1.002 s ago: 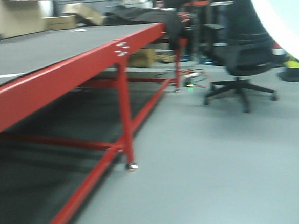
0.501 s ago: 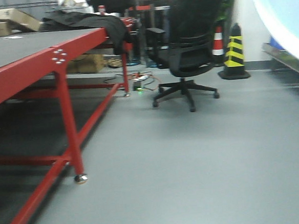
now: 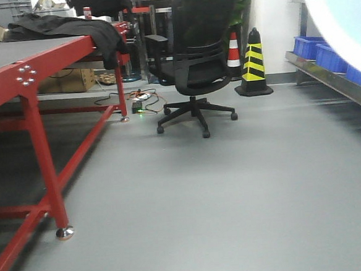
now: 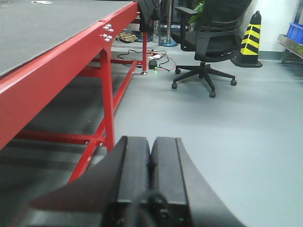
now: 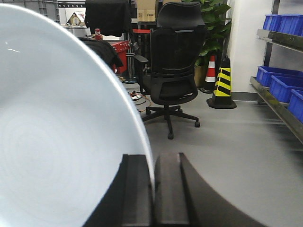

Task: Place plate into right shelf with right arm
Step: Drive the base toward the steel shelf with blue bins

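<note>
Right gripper [image 5: 152,163], bottom centre of the right wrist view: fingers pinched on the rim of the plate [image 5: 61,132]. The plate stands on edge and fills the left half of that frame. Left gripper [image 4: 151,147], bottom centre of the left wrist view: fingers pressed together, nothing between them. Red-framed table [image 4: 57,61] runs along the left. Office chair [image 5: 173,61] at centre, mid-floor; striped cone [image 5: 221,80] behind it. Right shelf [image 5: 279,109] at the right edge carries blue bins [image 5: 283,85], well apart from the plate.
</note>
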{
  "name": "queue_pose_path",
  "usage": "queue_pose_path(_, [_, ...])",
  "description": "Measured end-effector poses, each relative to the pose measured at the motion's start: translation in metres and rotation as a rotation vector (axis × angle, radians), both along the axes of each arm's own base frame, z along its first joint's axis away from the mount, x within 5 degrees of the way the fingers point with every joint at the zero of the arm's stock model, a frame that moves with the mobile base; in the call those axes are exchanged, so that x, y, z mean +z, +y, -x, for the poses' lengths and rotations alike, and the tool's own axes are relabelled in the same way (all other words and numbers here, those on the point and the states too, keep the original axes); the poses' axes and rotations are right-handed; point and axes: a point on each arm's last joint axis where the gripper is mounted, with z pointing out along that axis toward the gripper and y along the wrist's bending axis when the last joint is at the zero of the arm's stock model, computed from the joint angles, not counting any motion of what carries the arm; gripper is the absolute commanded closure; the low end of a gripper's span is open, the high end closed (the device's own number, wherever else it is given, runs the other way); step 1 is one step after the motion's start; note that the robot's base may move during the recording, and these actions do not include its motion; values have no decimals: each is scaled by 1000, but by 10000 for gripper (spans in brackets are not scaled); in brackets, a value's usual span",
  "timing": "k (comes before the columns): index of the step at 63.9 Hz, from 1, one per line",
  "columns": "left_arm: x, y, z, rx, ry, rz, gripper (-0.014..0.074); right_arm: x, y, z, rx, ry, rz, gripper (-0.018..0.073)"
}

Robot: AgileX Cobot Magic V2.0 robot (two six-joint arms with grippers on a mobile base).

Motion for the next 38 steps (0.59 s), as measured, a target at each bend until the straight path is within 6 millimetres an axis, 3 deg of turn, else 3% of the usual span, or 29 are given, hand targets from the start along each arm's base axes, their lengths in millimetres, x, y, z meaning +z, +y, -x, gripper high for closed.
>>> queue_pose_path(38, [0,0,0,0,2,0,643,0,0,0,0,0,0,505])
